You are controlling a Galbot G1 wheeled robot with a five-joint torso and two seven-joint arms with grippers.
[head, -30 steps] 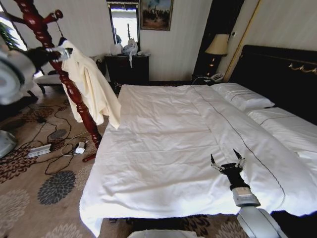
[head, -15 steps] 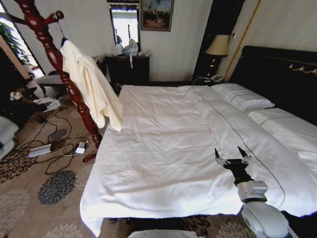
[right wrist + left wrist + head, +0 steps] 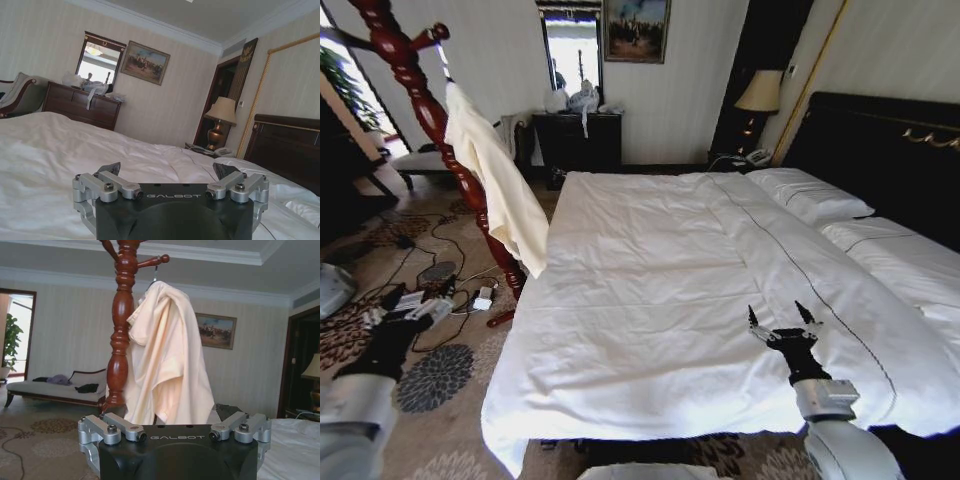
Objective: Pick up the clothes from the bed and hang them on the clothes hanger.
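Cream clothes (image 3: 495, 180) against wooden coat stand (image 3: 425, 105)

The single legible inscription is the brand name "GALBOT", in pale capitals on the black housing of each gripper, centred between its two silver finger mounts: once on the left gripper (image 3: 177, 432), once on the right gripper (image 3: 170, 172). Nothing else in the room carries readable lettering, numerals or signs.
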